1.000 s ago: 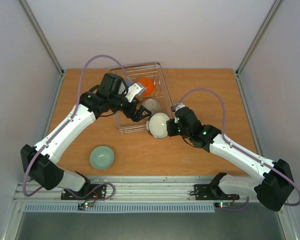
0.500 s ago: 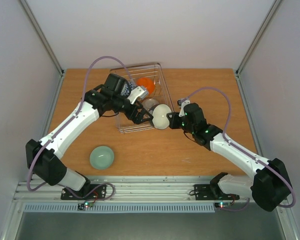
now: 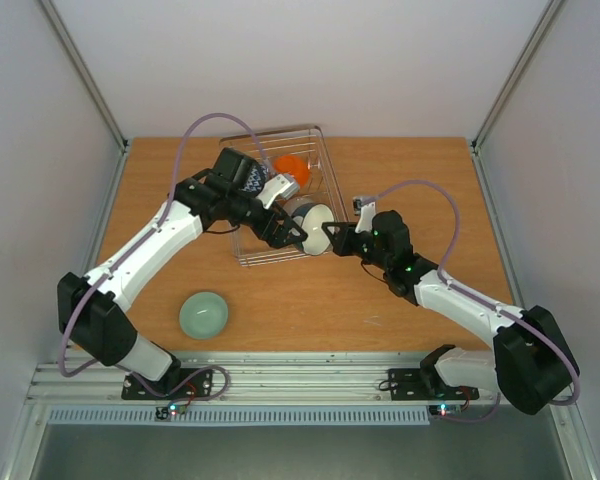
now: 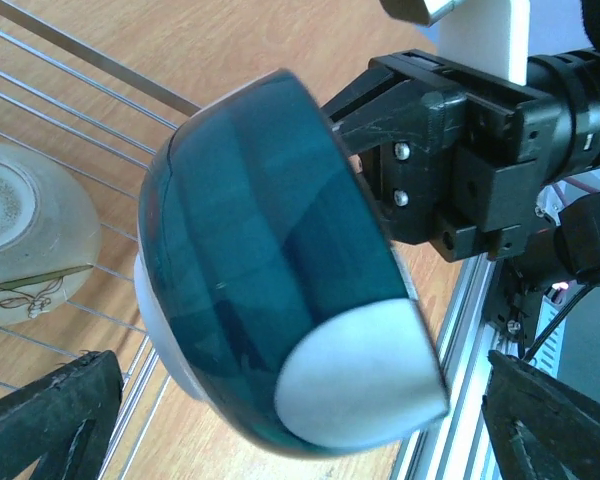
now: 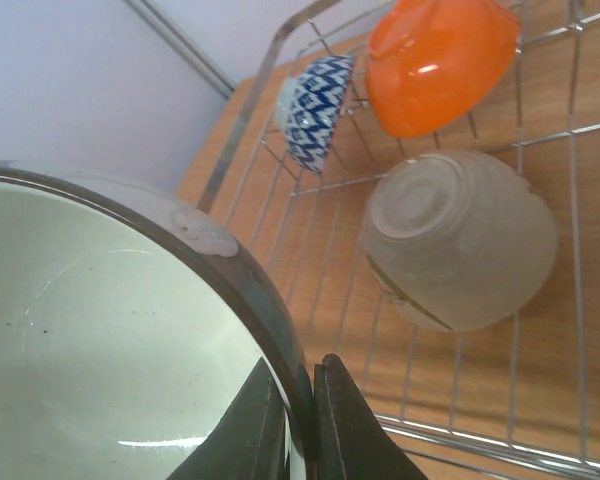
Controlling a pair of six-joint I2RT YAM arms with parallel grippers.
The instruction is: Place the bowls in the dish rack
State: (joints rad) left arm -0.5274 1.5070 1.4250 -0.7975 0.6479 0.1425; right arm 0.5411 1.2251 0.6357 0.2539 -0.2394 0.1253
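Note:
My right gripper point(image 5: 302, 420) is shut on the rim of a teal-banded white bowl point(image 3: 315, 220), holding it tilted over the near right corner of the dish rack point(image 3: 248, 252). My left gripper point(image 3: 292, 233) is open, and its fingers point(image 4: 50, 420) stand wide on either side of that bowl point(image 4: 270, 280) without touching it. Inside the rack lie an orange bowl point(image 5: 435, 60), a blue-patterned bowl point(image 5: 315, 110) and a beige bowl point(image 5: 460, 240) with its base up. A pale green bowl point(image 3: 203, 315) sits on the table point(image 3: 400, 170) near the left front.
The rack's wire rim point(image 5: 280, 60) and floor wires point(image 5: 540, 300) lie just under the held bowl. The two arms meet closely at the rack's near right corner. White walls close in the table on three sides.
My right gripper has carried the teal-banded bowl slightly up and left at the rack's near corner. My left gripper has barely moved.

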